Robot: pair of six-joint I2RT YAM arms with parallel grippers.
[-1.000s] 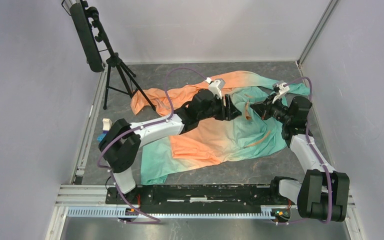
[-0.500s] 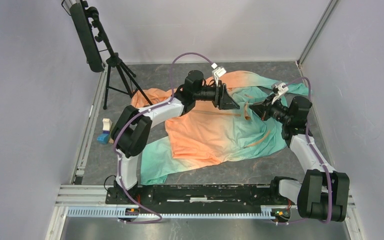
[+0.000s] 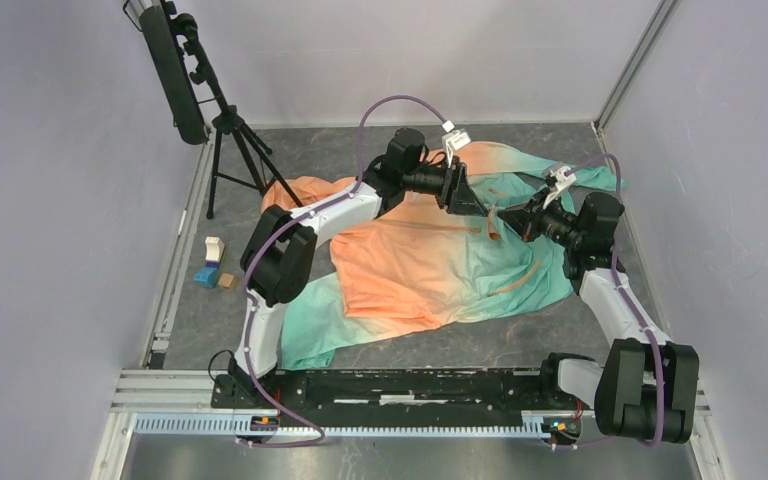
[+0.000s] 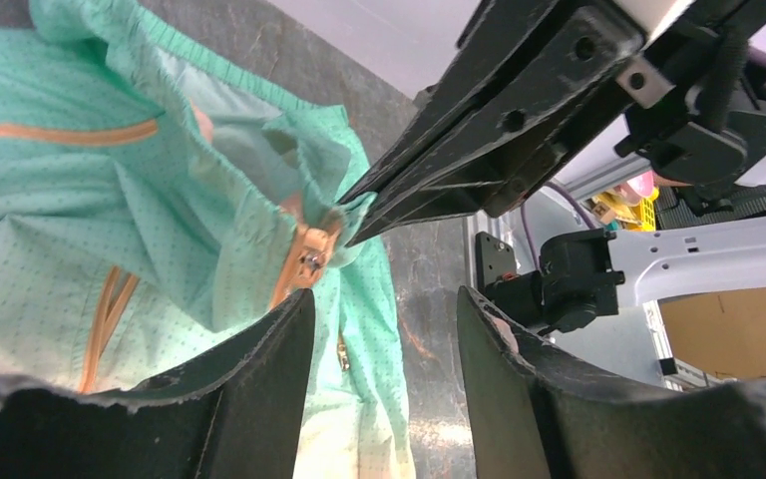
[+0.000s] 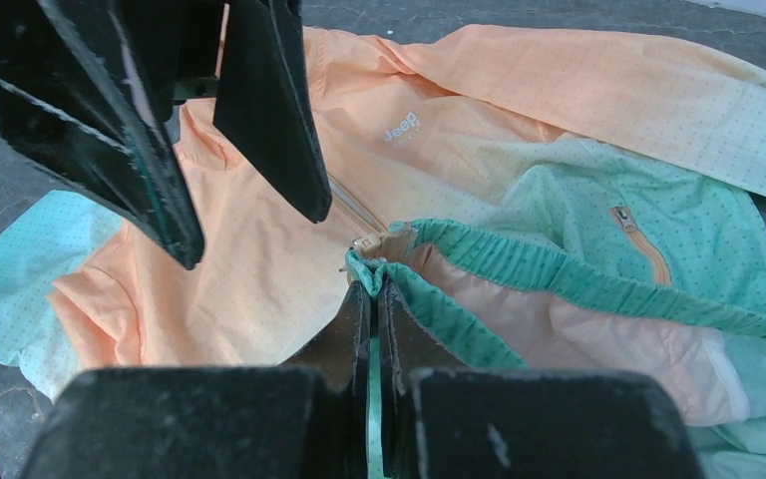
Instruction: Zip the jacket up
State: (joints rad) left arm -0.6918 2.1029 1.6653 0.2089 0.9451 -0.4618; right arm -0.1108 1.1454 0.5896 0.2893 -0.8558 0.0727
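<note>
Top external view: the thin windbreaker jacket (image 3: 410, 270), fading from orange to mint green, lies spread over the middle and far right of the dark stone-patterned table (image 3: 440, 345). One mint sleeve runs close to the right wall. A strip of table shows between the jacket's near edge and the arm bases, and another behind it along the far wall. A black tripod (image 3: 230, 150) stands at the far left, its legs close to the cloth. A few small coloured blocks (image 3: 210, 268) sit by the left edge.

The left gripper (image 3: 472, 202) hangs above the jacket's far part, just beside the right gripper (image 3: 505, 213).

The wrist views give what this view cannot. From the left wrist, the left gripper (image 4: 384, 299) has its jaws spread wide with nothing between them. The right gripper (image 4: 357, 215) is pinched onto the gathered mint hem (image 4: 259, 200), lifting it beside a small metal zip slider (image 4: 311, 259). From the right wrist, the right gripper (image 5: 371, 289) is clamped tight on that hem, and the left gripper (image 5: 254, 235) hovers just beyond it.
</note>
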